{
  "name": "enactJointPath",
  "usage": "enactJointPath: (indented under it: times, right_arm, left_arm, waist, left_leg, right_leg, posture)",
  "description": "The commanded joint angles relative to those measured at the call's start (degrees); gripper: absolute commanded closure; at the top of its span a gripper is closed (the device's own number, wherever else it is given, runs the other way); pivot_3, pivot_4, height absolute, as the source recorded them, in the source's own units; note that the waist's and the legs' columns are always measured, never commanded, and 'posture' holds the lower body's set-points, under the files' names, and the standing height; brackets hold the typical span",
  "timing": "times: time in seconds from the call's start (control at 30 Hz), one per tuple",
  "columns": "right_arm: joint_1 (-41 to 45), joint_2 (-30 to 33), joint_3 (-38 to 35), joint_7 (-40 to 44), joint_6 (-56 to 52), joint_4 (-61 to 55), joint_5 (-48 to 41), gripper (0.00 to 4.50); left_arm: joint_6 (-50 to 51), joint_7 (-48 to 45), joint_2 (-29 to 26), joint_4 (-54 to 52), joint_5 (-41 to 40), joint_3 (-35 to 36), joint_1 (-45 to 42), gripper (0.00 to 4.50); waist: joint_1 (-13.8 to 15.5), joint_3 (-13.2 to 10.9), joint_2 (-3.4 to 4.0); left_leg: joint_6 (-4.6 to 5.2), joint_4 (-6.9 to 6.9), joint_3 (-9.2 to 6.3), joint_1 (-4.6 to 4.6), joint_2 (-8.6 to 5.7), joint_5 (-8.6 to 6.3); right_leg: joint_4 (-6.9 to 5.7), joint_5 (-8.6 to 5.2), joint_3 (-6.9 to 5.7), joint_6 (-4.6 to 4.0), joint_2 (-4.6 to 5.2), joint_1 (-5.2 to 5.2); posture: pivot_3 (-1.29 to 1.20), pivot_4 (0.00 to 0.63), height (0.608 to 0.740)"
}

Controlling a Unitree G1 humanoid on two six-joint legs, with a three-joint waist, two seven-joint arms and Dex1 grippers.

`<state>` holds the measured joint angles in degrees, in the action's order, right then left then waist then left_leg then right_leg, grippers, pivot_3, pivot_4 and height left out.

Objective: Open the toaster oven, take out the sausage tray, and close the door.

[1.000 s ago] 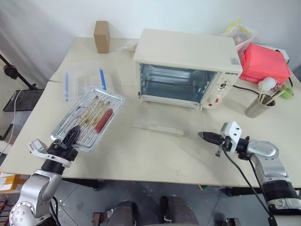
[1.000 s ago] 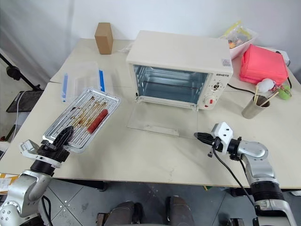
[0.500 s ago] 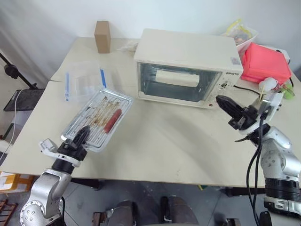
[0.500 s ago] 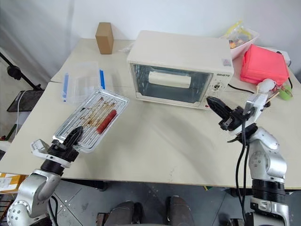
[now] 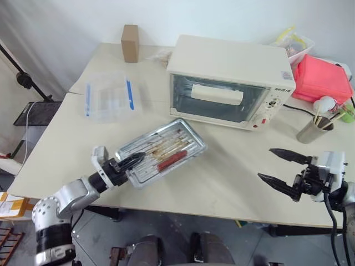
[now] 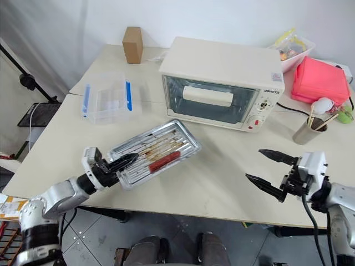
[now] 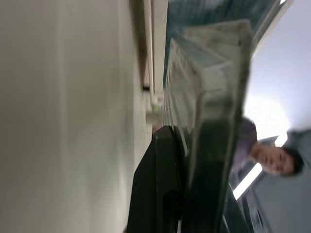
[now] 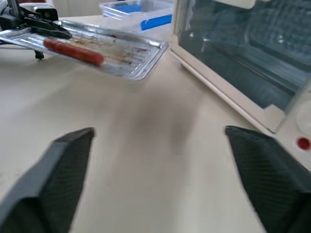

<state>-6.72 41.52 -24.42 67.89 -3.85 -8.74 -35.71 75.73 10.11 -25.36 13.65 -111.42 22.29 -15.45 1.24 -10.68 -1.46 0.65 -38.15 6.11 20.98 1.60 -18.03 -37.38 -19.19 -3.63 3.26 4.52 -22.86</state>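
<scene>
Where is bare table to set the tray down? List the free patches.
The widest bare patch of table lies in front of the oven, between the tray and the right gripper. A smaller patch lies between the clear box and the oven. The right rear corner is crowded: red bag, steel cup, food bin.

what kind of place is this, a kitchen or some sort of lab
Most likely a lab or test room set up like a kitchen counter: a plain cream table against a bare white wall holds a toaster oven, a clear plastic box with blue clips and a cardboard box.
</scene>
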Motion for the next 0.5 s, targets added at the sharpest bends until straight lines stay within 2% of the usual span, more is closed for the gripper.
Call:
enactJointPath:
  times: [0.03, 0.13, 0.27, 0.5]
  right_arm:
    - [-3.2, 0.8, -3.6, -0.1, 0.1, -4.3, -1.4, 0.03]
    - [-5.9, 0.6, -4.9, -0.3, 0.3, -6.1, -1.5, 0.03]
    - [-14.6, 0.4, -8.4, 1.2, 1.6, -8.0, 0.3, 0.03]
    - [-20.6, -1.2, -9.8, -1.7, 0.8, -12.6, -0.1, 0.03]
  left_arm:
    - [3.4, -4.1, -1.9, 6.5, 1.1, -6.3, -4.5, 4.50]
    - [5.7, -8.0, -2.7, 9.6, 5.3, -9.2, -7.9, 4.50]
    - [8.2, -18.7, 0.8, 18.2, 21.7, -17.3, -21.5, 4.50]
    - [6.4, -36.3, 3.3, 25.5, 42.0, -25.4, -31.4, 4.50]
  waist:
    - [0.2, 0.0, 0.02]
    - [0.4, 0.1, 0.12]
    - [2.2, 0.1, 0.20]
    - [1.9, 0.1, 0.30]
  left_leg:
    - [0.00, 0.00, -0.03, 0.00, -0.01, 0.00]
    - [-0.01, -0.01, -0.06, -0.05, -0.04, 0.00]
    - [-0.02, -0.03, -0.45, 0.04, -0.30, 0.00]
    - [0.02, 0.06, -0.42, 0.08, -0.40, -0.07]
  right_leg:
    - [0.02, 0.00, -0.03, 0.00, 0.02, 0.03]
    - [0.04, 0.00, -0.05, 0.00, 0.06, 0.11]
    - [0.20, 0.04, -0.21, 0.09, 0.11, 0.26]
    - [0.60, 0.23, -0.19, 0.40, 0.21, 0.39]
  posture:
    - [0.00, 0.150, 0.740]
    - [0.00, 0.150, 0.740]
    - [0.00, 0.150, 0.740]
    - [0.00, 0.150, 0.740]
